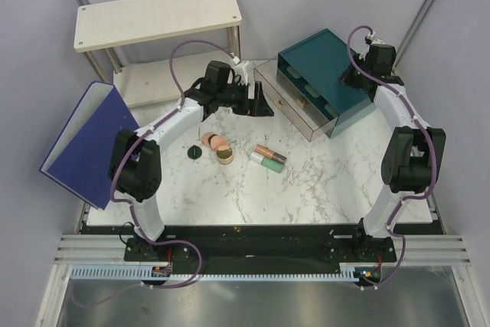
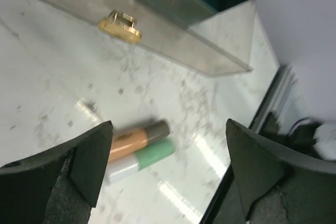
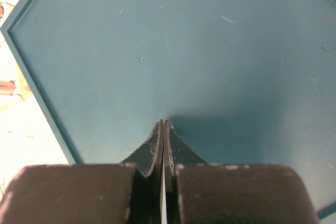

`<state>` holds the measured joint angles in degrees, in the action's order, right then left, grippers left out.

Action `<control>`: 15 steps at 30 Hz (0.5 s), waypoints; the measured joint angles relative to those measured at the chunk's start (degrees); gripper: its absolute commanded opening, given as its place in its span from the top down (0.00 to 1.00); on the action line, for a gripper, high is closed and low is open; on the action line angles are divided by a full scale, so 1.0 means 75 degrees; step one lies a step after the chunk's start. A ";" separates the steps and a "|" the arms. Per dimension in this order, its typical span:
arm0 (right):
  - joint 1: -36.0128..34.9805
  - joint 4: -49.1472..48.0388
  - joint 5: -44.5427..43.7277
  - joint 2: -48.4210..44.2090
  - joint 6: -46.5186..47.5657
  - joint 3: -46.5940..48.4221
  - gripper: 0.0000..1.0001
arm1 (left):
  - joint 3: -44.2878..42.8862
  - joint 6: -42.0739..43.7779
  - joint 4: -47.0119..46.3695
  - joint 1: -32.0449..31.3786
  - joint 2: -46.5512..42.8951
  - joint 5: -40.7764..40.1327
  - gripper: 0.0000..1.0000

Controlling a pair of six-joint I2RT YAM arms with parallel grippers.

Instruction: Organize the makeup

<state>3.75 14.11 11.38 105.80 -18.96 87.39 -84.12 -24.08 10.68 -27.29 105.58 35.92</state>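
Observation:
The makeup lies in the middle of the marble table: a dark green lid (image 1: 194, 153), two peach-pink compacts (image 1: 214, 142), a gold-rimmed tin (image 1: 224, 158), a copper-black tube (image 1: 271, 153) and a mint-green tube (image 1: 266, 162). My left gripper (image 1: 259, 103) is open and empty, held just left of the pulled-out drawer's front (image 1: 295, 109). In the left wrist view the copper tube (image 2: 139, 139) and mint tube (image 2: 152, 156) lie side by side between my open fingertips (image 2: 94, 161), with the gold knob (image 2: 121, 24) above. My right gripper (image 1: 354, 78) is shut and empty over the teal box top (image 3: 173, 45).
The teal drawer box (image 1: 325, 63) stands at the back right, its lower drawer pulled out toward the centre. A two-tier wooden shelf (image 1: 157, 17) stands at the back left. A blue binder (image 1: 88, 143) leans at the left edge beside the left arm.

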 measured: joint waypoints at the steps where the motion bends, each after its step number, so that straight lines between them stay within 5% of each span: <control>1: 0.0000 0.0003 0.0032 0.0000 -0.0006 0.0000 1.00 | -0.0140 0.0504 0.0487 -0.0044 -0.0032 -0.0067 0.04; 9: 0.0000 0.0006 0.0114 0.0003 -0.0058 -0.0003 1.00 | -0.0291 0.3488 0.3599 -0.1186 -0.0082 -0.1891 0.05; 15: 0.0000 0.0003 0.0117 0.0003 -0.0099 -0.0012 1.00 | -0.0294 0.4389 0.4237 -0.1985 0.0044 -0.2716 0.06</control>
<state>3.75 14.13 12.25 105.82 -19.70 87.31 -86.32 8.84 42.46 -42.17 105.91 15.55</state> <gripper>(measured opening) 0.007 0.944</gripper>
